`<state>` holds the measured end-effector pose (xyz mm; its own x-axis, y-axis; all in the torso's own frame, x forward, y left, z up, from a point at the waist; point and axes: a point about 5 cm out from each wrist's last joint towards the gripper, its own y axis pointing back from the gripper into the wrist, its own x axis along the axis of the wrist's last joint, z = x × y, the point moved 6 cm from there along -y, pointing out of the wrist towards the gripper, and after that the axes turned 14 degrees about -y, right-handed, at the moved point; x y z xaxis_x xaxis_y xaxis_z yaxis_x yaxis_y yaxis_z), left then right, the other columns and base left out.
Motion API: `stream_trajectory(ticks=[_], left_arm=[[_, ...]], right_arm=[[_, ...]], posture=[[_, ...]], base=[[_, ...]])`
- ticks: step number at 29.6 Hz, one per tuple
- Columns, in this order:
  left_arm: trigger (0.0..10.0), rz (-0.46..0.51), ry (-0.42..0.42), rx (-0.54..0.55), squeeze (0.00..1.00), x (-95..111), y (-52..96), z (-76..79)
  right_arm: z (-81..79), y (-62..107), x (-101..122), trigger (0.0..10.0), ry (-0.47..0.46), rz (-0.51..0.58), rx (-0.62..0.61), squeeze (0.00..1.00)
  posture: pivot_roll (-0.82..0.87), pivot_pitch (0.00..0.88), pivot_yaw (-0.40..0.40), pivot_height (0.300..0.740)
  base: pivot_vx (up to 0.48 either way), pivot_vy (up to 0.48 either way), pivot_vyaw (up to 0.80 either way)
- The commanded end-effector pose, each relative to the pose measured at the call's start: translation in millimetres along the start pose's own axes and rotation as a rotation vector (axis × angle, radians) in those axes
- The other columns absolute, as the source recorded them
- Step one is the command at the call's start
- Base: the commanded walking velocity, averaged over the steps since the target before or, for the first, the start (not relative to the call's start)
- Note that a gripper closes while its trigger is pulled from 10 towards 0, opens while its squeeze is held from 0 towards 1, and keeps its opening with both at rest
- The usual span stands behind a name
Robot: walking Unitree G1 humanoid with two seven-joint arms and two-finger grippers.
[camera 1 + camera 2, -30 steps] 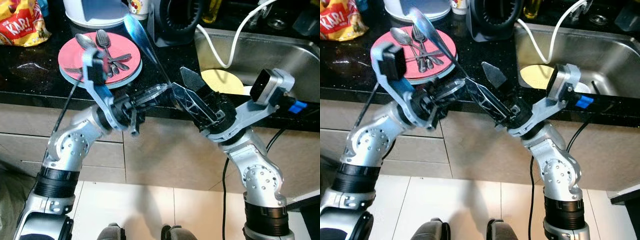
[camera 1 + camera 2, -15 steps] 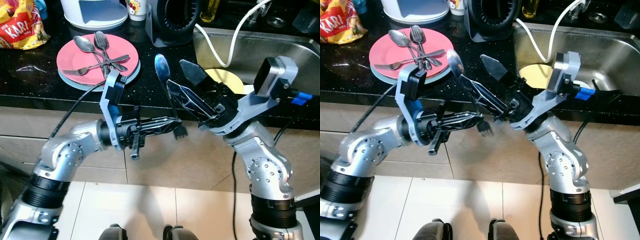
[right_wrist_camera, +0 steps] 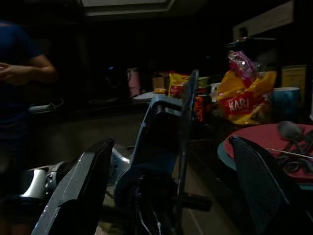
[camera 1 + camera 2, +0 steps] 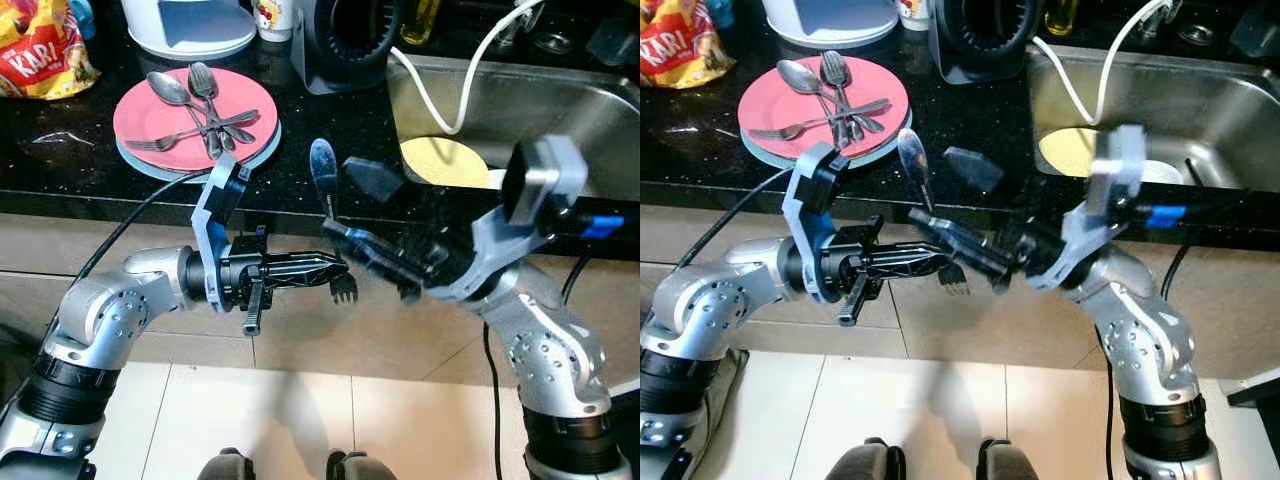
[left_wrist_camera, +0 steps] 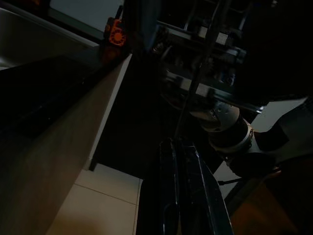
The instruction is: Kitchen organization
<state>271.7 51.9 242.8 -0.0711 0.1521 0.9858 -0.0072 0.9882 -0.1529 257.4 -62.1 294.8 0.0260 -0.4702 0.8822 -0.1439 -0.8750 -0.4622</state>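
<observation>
Fork [image 4: 343, 287] between closed left fingers [image 4: 310, 268]

Counter edge [image 4: 150, 190] just above the left end effector, open floor [image 4: 300, 420] below.

You've got two silver arms with perforated round elbow joints and ribbed black collars. Long black two-finger left gripper [image 4: 335, 270] and right gripper [image 4: 345, 205], blue-grey wrist camera brackets, black cables trailing from both arms.
</observation>
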Motion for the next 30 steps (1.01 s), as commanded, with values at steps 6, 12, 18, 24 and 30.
stream_trajectory(ticks=[6, 12, 18, 24, 30], left_arm=[[0.0, -0.036, 0.0, -0.018, 0.0, -4.9, 0.2, 4.4], [0.0, -0.055, 0.001, -0.027, 0.0, -9.8, -0.8, 5.6], [0.0, -0.06, 0.001, -0.032, 0.0, -12.4, -1.6, 6.3], [0.0, -0.059, 0.001, -0.032, 0.0, -13.2, -2.3, 4.6], [0.0, -0.051, -0.009, -0.022, 0.0, -13.8, -5.1, 2.7]], right_arm=[[-7.9, -3.1, -13.5, 0.0, -0.026, -0.051, 0.034, 0.0], [-7.7, -2.6, -16.0, 0.0, -0.035, -0.051, 0.031, 0.0], [-5.4, -1.2, -15.9, 0.0, -0.029, -0.05, 0.019, 0.0], [-5.4, -1.3, -17.2, 0.0, -0.027, -0.059, 0.024, 0.0], [-3.2, -1.1, -16.3, 0.0, -0.02, -0.053, 0.01, 0.0]], posture=[[0.06, 0.134, 0.005, 0.74], [0.06, 0.132, 0.007, 0.74], [0.05, 0.126, 0.005, 0.74], [0.05, 0.119, 0.003, 0.74], [0.05, 0.115, 0.003, 0.74]], base=[[0.0, 0.0, 0.0], [0.0, 0.0, 0.0], [0.0, 0.0, 0.0], [0.0, 0.0, 0.0], [0.0, 0.0, 0.0]])
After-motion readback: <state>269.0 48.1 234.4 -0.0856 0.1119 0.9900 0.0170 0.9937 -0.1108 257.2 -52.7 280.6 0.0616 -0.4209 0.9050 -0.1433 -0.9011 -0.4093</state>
